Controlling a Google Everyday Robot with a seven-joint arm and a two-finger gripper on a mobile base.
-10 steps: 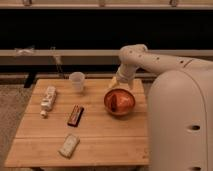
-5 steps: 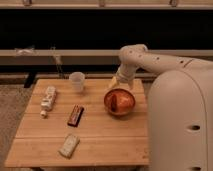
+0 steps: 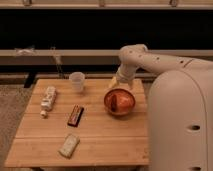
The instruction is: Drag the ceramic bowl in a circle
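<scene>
- Nothing is shifting, as far as we are seeing, since half a second ago: the ceramic bowl (image 3: 120, 102) and the gripper (image 3: 122, 83) are sitting where they were.
- We are finding the bowl on the wooden table (image 3: 100, 137), toward 2 o'clock from the table's middle and near its right edge. Something reddish is lying inside it.
- We are seeing the gripper at the bowl's 12 o'clock rim, hanging from the white arm (image 3: 150, 60) that is reaching in from the robot body (image 3: 180, 125) at 3 o'clock. It is not gripping the rim, and it is standing wide open.
- We are noting a translucent cup (image 3: 77, 81) at 12 o'clock, well apart from the bowl.
- We are noting a white bottle-like item (image 3: 48, 97) lying at 10 o'clock, a dark bar (image 3: 75, 115) just beside the middle, and a pale packet (image 3: 69, 145) at 7 o'clock.
- We are reading no brand or writing on any of them; the labels are too small to tell.
</scene>
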